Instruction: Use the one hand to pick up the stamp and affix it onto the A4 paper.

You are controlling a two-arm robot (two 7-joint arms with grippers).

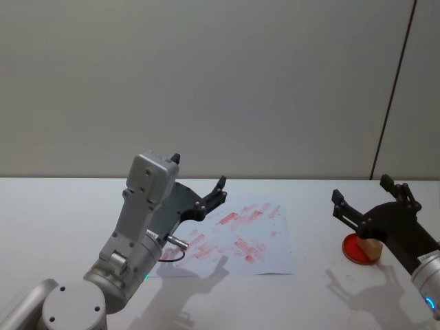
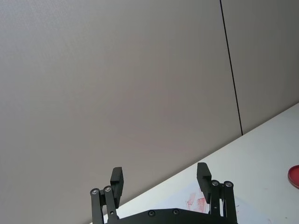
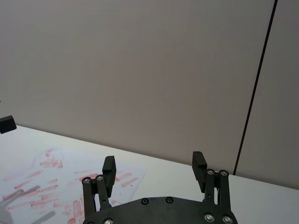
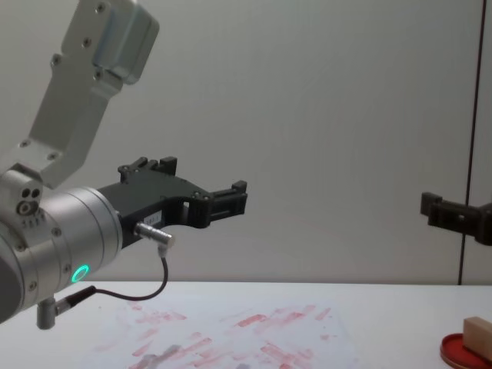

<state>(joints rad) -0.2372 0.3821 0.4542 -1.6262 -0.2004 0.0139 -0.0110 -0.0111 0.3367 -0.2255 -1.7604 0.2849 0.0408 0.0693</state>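
Note:
The stamp [image 1: 372, 246], a small tan block, rests on the round red ink pad [image 1: 355, 250] at the right of the table; it also shows low in the chest view as the stamp [image 4: 477, 335]. My right gripper [image 1: 361, 190] hovers high above the table, open and holding nothing, with its fingers [image 3: 199, 162] spread wide. The A4 paper [image 1: 242, 237], covered in red prints, lies flat at the table's middle. Over the paper's left part, my left gripper [image 1: 199, 175] hangs raised and open, also with nothing in it.
A white table [image 1: 55, 213] runs up to a plain grey wall with a dark vertical seam [image 1: 392, 89] on the right. The left arm's silver wrist [image 4: 69, 246] and its cable loop [image 4: 150, 288] fill the near left in the chest view.

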